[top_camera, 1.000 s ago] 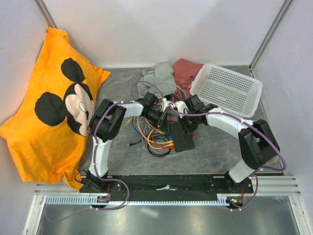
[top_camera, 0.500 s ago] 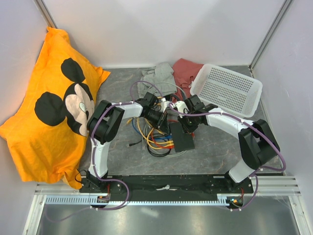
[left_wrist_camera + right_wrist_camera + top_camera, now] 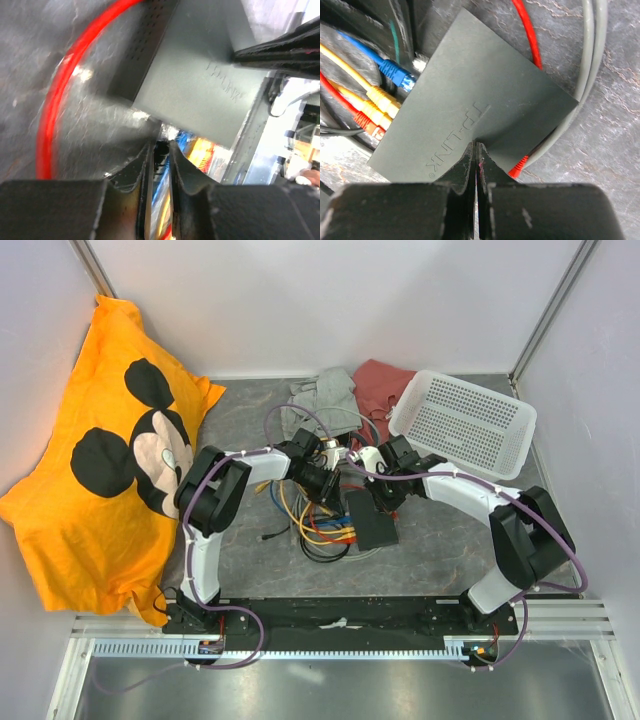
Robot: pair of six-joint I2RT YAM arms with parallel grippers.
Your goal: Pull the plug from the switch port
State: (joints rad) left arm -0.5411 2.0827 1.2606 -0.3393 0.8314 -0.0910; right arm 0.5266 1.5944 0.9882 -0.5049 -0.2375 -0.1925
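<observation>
The grey table (image 3: pixel 450 540) carries an orange pillow (image 3: pixel 90 490) at the frame's left and a white basket (image 3: pixel 462 423) at upper right. At centre, among cables, lies the black box (image 3: pixel 470 115). The switch port (image 3: pixel 402 100) is on its left edge in the right wrist view, where coloured plugs (image 3: pixel 380 102) sit. The right claw (image 3: pixel 476 150) presses closed onto the box's top. The left claw (image 3: pixel 161 150) stands narrow at the box's edge, and blur hides whether it pinches anything.

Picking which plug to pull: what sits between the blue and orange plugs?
Two yellow plugs, side by side along the switch's edge; right wrist view shows it.
</observation>
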